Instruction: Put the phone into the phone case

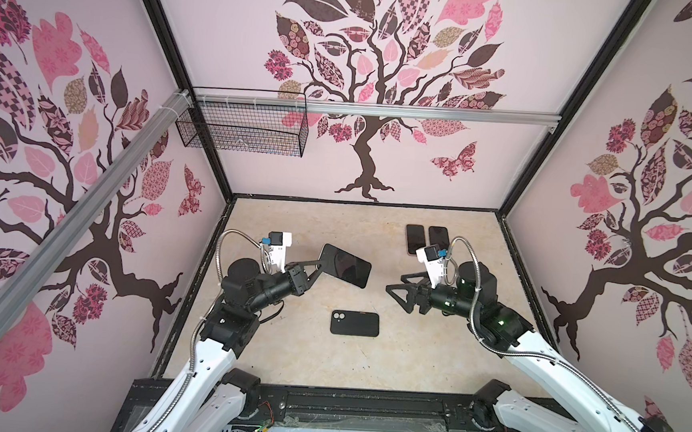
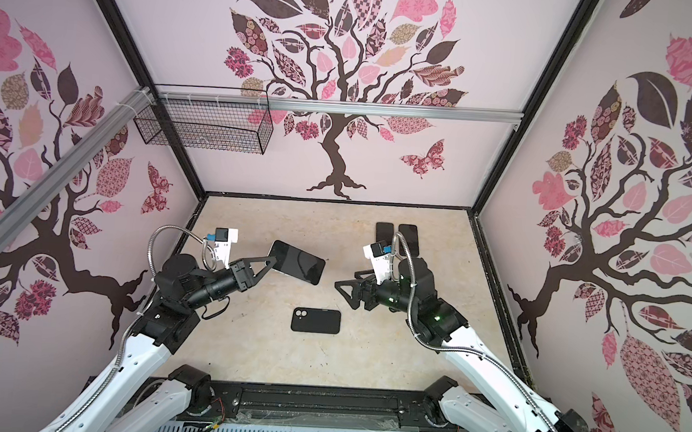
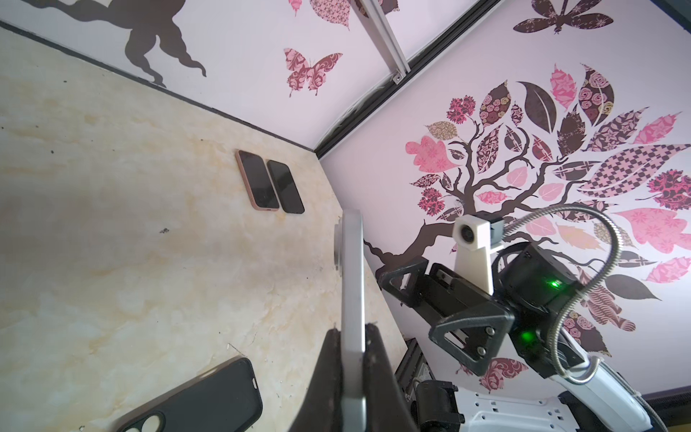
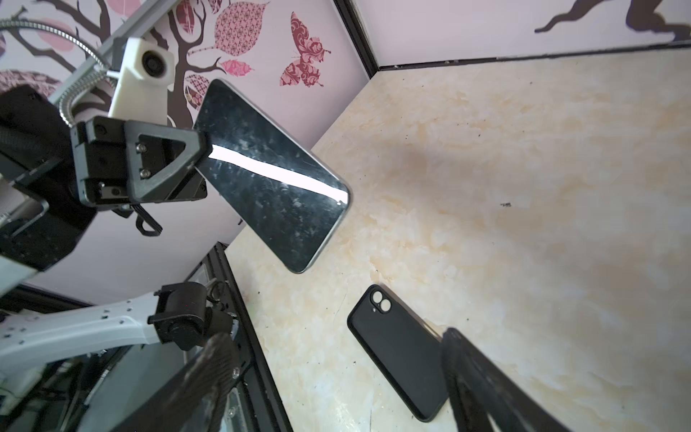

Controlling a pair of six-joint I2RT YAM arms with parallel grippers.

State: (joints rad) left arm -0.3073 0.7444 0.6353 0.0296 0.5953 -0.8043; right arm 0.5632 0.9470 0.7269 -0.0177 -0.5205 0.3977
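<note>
Aloft — phone (image 1: 345, 265) clamped beyond phone case (image 1: 354, 323)

Nearest the base, flat on the table (image 1: 284, 358), phone case, untouched. Just beyond and higher, phone, tilted, screen up, pinched at one short end by left gripper (image 1: 319, 266) closed tight. Opposite, right gripper (image 1: 394, 283), jaws apart, well clear of both. Farthest back — two more phones (image 1: 415, 238), side by side.

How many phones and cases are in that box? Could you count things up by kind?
Phones: 3 (phone in the left gripper; pink-edged phone and black phone side by side at the back)
Empty phone case: 1
Wire basket: 1
Total: 5
</note>
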